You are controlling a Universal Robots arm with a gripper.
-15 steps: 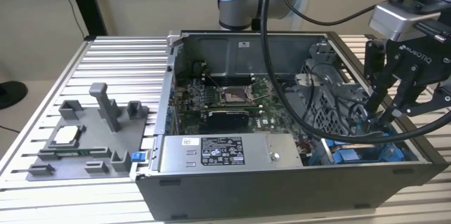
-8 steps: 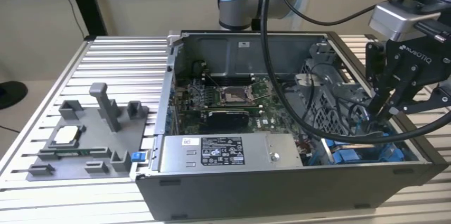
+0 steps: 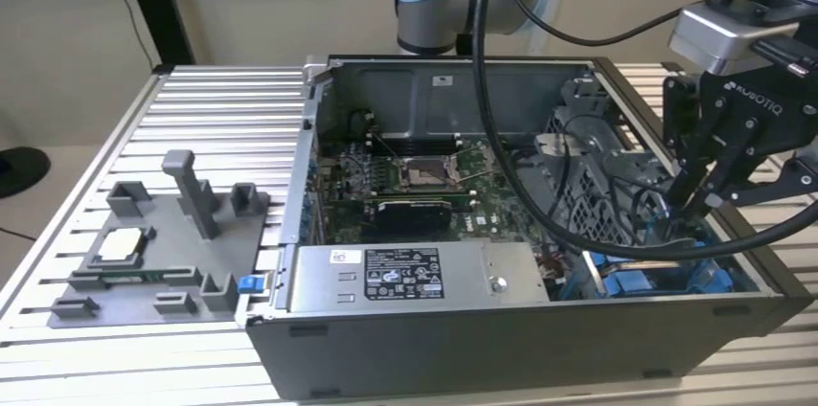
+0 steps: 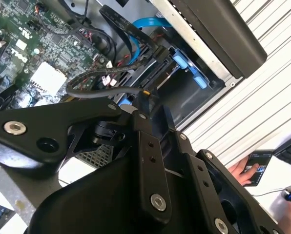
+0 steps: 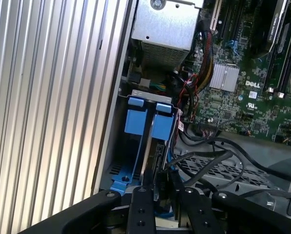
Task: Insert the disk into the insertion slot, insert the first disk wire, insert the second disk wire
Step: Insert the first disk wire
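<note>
My gripper [image 3: 680,219] reaches down into the open computer case [image 3: 511,349] at the exterior view's right, right over the insertion slot [image 3: 665,277] with its blue rails. In both wrist views its fingers [image 5: 139,204] stand close together on the black connector [image 5: 161,178] of a disk wire. The slot's blue tabs [image 5: 135,122] lie just beyond the fingertips [image 4: 144,97]. Between the blue rails a thin grey edge, apparently the disk [image 5: 147,151], sits in the slot, mostly hidden. A blue flat wire [image 4: 135,29] curves above the bay.
A grey metal box with a sticker [image 3: 422,277] sits at the case's front, the motherboard [image 3: 409,176] behind it, and a perforated cage [image 3: 601,171] beside the gripper. Black cables [image 3: 562,224] loop across the case. A grey fixture [image 3: 167,243] stands on the ribbed table. A person's hand [image 4: 243,170] holds a phone.
</note>
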